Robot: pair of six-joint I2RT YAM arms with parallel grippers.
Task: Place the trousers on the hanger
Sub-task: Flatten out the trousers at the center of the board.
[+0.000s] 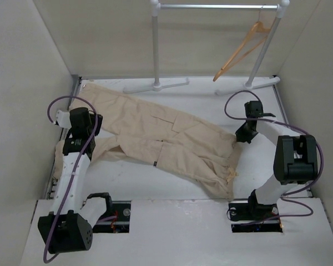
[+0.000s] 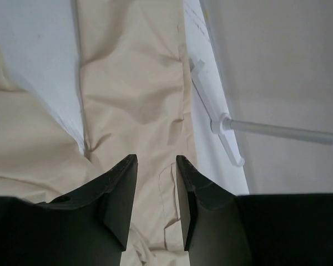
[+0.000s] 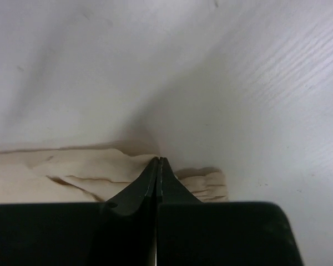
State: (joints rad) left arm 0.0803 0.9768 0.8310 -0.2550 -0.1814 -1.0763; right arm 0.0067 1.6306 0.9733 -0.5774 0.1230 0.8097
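The beige trousers (image 1: 172, 141) lie spread slantwise on the white table, legs toward the far left, waist toward the near right. Above one leg (image 2: 133, 83) hovers my left gripper (image 1: 94, 126), its jaws (image 2: 156, 166) part open, with cloth showing through the gap and nothing pinched. At the waist edge my right gripper (image 1: 243, 136) has its jaws (image 3: 159, 160) pressed together, with a fold of the trousers (image 3: 72, 172) drawn up to the tips. The light-orange wooden hanger (image 1: 241, 50) hangs by its hook from the rail at the far right.
A white-and-metal garment rail (image 1: 216, 6) stands at the back on two splayed feet (image 1: 155, 86); one foot (image 2: 219, 124) lies just right of the trouser leg. White walls close in the table on the left, right and back.
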